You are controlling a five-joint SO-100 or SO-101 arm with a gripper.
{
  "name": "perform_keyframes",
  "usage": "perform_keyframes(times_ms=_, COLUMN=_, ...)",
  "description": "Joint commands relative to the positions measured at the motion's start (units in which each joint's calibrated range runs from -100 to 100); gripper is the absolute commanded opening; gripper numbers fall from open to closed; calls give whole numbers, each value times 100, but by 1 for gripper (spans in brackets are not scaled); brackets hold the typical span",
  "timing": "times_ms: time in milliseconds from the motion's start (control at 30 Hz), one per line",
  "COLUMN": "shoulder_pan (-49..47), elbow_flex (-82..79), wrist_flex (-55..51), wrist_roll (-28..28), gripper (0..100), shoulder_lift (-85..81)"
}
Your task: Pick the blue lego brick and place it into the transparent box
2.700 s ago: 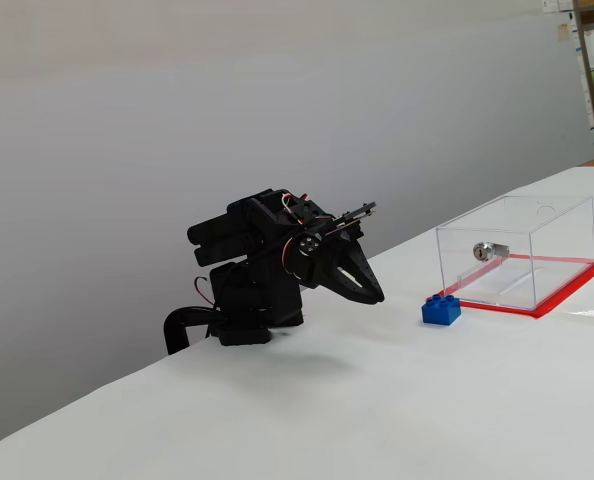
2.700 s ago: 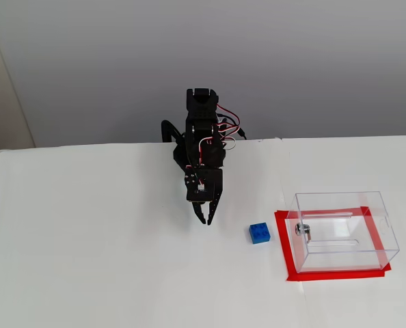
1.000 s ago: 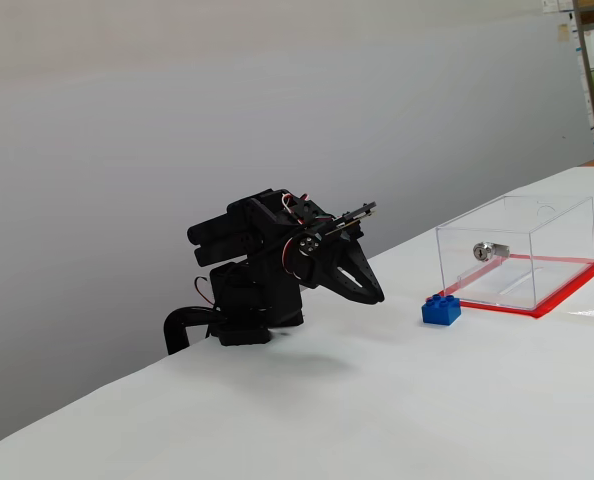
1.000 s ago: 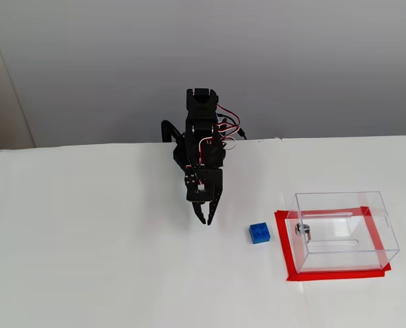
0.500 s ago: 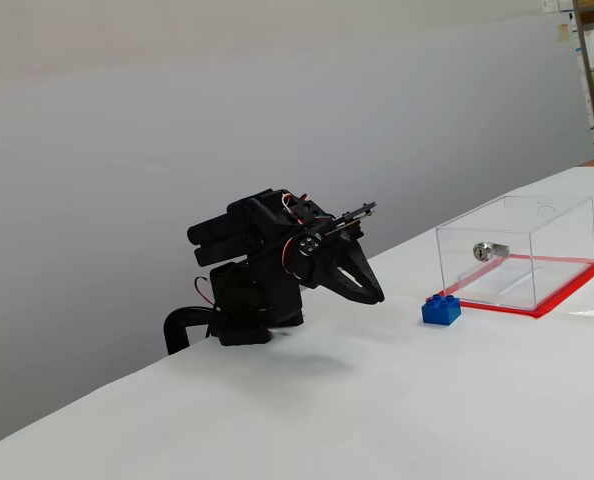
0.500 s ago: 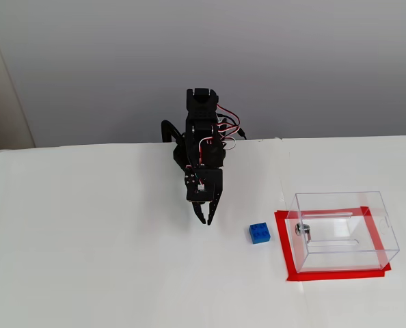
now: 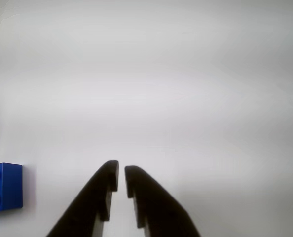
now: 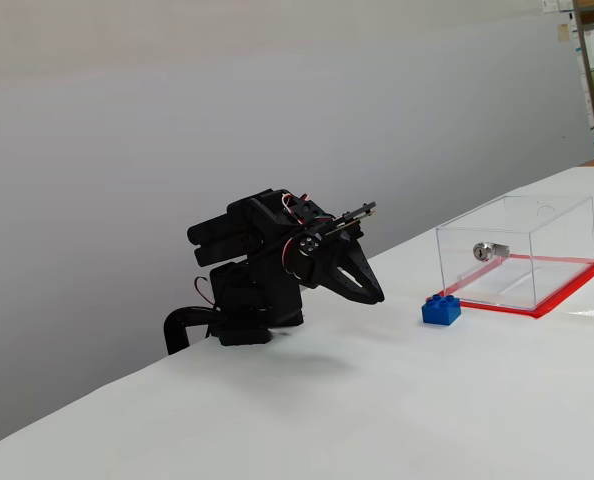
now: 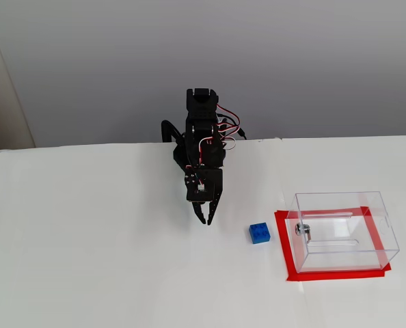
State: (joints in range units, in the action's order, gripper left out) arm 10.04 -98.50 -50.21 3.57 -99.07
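The blue lego brick (image 9: pixel 260 233) sits on the white table, just left of the transparent box (image 9: pixel 345 232), which stands on a red tape outline (image 9: pixel 334 275). The brick also shows in a fixed view (image 8: pixel 441 310) and at the left edge of the wrist view (image 7: pixel 5 187). The box shows in a fixed view (image 8: pixel 517 250) too. My black gripper (image 9: pixel 207 221) hangs above the table, left of the brick and apart from it. Its fingertips (image 7: pixel 109 173) are nearly together with a thin gap and hold nothing.
A small silver metal lock is fixed in the box's side wall, also seen in a fixed view (image 8: pixel 489 251). The arm's base (image 9: pixel 203 137) stands at the table's far edge against a grey wall. White table surface (image 9: pixel 107 273) surrounds the gripper.
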Motion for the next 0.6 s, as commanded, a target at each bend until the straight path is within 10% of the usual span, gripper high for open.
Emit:
perform_keyframes(times_ms=0, shoulder_pan=-25, elbow_flex=-87, wrist_flex=-26, wrist_roll=4, gripper=1, shoulder_lift=-59)
perform_keyframes(times_ms=567, shoulder_pan=-328, elbow_flex=58, wrist_flex=52, wrist_roll=-17, gripper=1, shoulder_lift=-42)
